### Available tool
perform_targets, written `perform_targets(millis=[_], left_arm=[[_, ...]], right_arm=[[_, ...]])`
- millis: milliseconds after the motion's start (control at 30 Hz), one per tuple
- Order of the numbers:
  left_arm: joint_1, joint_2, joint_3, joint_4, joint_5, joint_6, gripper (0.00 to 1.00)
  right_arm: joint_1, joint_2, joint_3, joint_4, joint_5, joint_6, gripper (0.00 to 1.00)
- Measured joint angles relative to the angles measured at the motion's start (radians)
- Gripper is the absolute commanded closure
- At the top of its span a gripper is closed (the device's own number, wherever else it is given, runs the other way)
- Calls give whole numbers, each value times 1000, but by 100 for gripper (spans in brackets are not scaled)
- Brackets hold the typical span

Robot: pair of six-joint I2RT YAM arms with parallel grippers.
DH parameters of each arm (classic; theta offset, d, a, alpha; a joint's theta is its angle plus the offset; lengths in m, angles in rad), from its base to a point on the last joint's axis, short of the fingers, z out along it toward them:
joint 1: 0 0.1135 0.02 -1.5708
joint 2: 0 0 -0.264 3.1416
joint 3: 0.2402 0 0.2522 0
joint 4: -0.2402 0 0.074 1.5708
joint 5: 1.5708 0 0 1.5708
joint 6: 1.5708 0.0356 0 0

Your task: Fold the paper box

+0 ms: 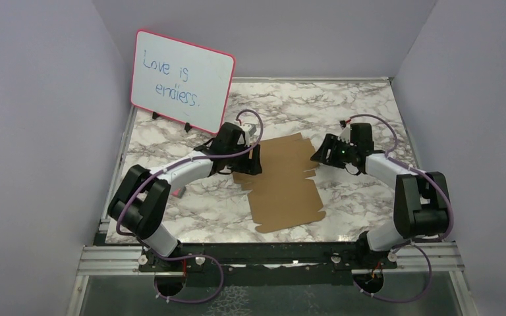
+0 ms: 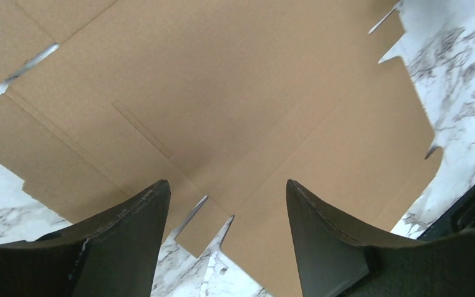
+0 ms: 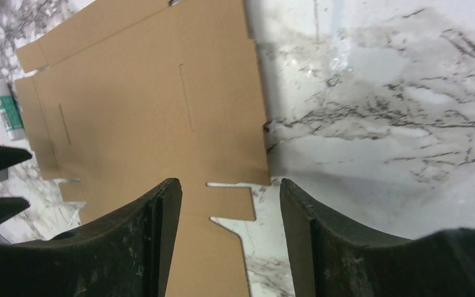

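Both pincers stand spread, nothing between the jaws: my left gripper [image 2: 226,185] hangs over the sheet's ten-o'clock edge, my right gripper [image 3: 230,182] over the notched flaps at two o'clock. The paper box [image 1: 283,181] lies flat and unfolded mid-table [image 1: 342,105]. I judge folding not yet begun; next I must pinch one side flap's edge and raise it along its crease.
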Motion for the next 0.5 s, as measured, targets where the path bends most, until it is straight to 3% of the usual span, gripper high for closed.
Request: perform_targets(millis=[200,500], left_arm=[[0,-25,-48,81,12,-60,29],[0,-40,-61,112,7,-102,26]], right_arm=[[-20,113,11,69,-26,22,45],[-23,203,19,171,-170,42,85]])
